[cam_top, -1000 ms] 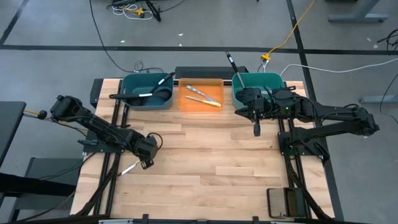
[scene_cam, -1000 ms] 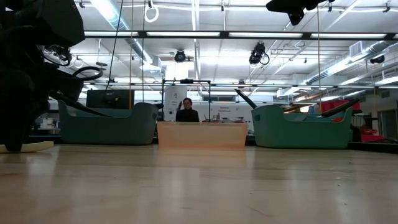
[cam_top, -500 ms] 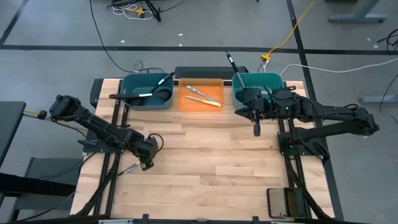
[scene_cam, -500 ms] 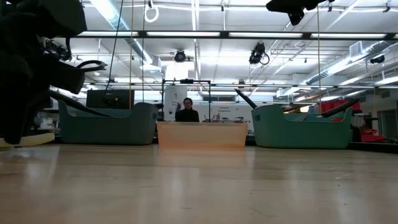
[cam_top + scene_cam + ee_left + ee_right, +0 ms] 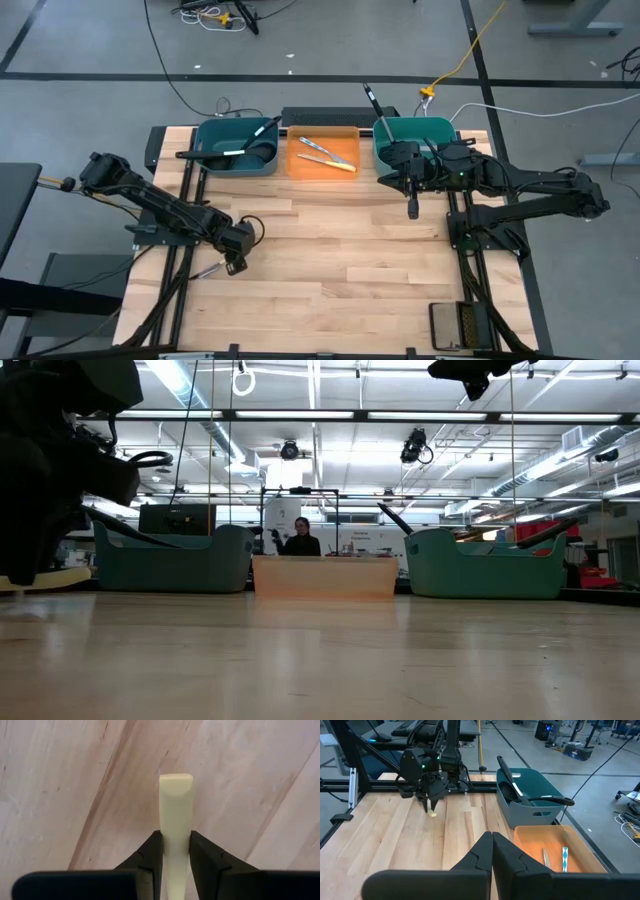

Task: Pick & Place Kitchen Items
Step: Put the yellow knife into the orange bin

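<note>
**Left gripper pinching a pale-handled knife at the table's left side**

My left gripper (image 5: 176, 851) was clamped on a pale yellow knife handle (image 5: 175, 805), one dark finger (image 5: 150, 855) pressed against each side, with the handle's blunt end sticking out past the tips over the wooden table (image 5: 330, 260). From above, I saw that gripper (image 5: 233, 262) low over the table's left side, the knife (image 5: 207, 271) slanting out from it toward the left edge. The blade I could not make out clearly.

My right gripper (image 5: 412, 208) hung with its fingers pressed together and carrying nothing, just in front of the right teal bin (image 5: 440, 131), where a black utensil handle (image 5: 374, 104) leaned out. The orange bin (image 5: 323, 153) between the teal ones held two slim knives (image 5: 327, 155). The left teal bin (image 5: 237, 146) held black ladles and spatulas (image 5: 215, 154).
</note>
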`<state>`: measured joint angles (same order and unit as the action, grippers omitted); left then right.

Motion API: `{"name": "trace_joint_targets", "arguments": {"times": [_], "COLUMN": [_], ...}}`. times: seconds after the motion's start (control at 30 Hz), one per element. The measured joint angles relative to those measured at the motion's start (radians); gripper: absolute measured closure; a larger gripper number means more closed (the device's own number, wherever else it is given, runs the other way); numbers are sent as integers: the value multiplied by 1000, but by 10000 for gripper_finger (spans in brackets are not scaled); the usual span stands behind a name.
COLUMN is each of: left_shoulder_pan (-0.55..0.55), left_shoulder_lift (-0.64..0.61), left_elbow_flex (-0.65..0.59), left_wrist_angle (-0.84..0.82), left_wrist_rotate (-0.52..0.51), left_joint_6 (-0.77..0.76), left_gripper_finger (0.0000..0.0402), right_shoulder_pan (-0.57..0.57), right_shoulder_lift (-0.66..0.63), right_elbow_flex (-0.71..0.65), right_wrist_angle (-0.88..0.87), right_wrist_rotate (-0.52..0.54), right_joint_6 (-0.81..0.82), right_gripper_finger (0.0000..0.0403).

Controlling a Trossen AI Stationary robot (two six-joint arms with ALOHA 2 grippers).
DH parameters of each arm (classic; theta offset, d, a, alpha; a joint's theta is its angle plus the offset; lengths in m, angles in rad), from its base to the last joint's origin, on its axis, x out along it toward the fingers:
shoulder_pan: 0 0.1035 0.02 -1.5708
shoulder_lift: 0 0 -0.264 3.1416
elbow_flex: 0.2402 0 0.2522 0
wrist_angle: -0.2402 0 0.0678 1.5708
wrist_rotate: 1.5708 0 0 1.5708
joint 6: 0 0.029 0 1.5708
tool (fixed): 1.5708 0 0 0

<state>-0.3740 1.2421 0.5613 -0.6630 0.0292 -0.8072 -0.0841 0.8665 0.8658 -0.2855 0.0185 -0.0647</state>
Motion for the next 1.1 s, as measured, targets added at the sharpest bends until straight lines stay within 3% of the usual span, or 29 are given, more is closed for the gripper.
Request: {"name": "trace_joint_targets", "arguments": {"times": [0.37, 1.1], "left_shoulder_pan": [0, 33], "left_shoulder_lift": [-1, -1], "left_elbow_flex": [5, 173], "left_wrist_angle": [-3, -39], "left_wrist_rotate": [4, -47], "left_joint_6": [2, 123], "left_gripper_finger": [322, 324], "right_shoulder_pan": [0, 0], "right_shoulder_lift": [0, 0], "right_elbow_flex": [0, 0], "right_wrist_angle": [0, 1], "right_wrist_rotate": [0, 0], "right_joint_6": [-5, -26], "right_gripper_finger": [395, 395]}}
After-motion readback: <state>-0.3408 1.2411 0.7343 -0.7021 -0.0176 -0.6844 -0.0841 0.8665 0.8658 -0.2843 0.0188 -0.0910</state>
